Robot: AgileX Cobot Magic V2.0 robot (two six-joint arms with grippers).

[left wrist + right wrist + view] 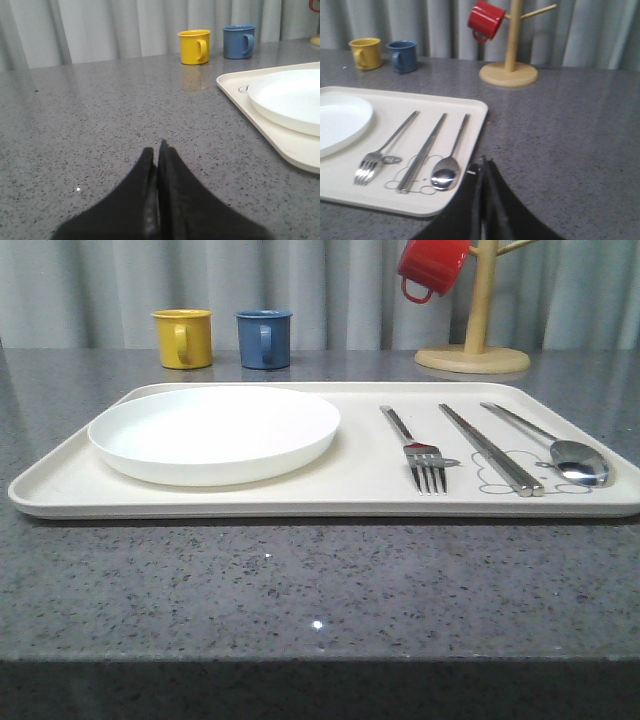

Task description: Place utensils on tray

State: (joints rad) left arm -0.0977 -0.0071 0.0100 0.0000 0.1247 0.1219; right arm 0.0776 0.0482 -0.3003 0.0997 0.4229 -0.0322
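Grey speckled tabletop [300,580] carrying the cream tray [360,495], round white plate [215,430] on its left half. Lying side by side on the right half: chopsticks [490,448] between fork [415,450] and spoon [550,443]. Left gripper [157,150] and right gripper [484,162]: jaws together, empty, off the tray. Probably finished; best kept clear, leaving cutlery undisturbed.

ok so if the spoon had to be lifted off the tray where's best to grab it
Grip the spoon mid-handle, coming straight down with the jaws across it. The handle is slim and straight, lies flat on the tray, with a gap to the chopsticks.
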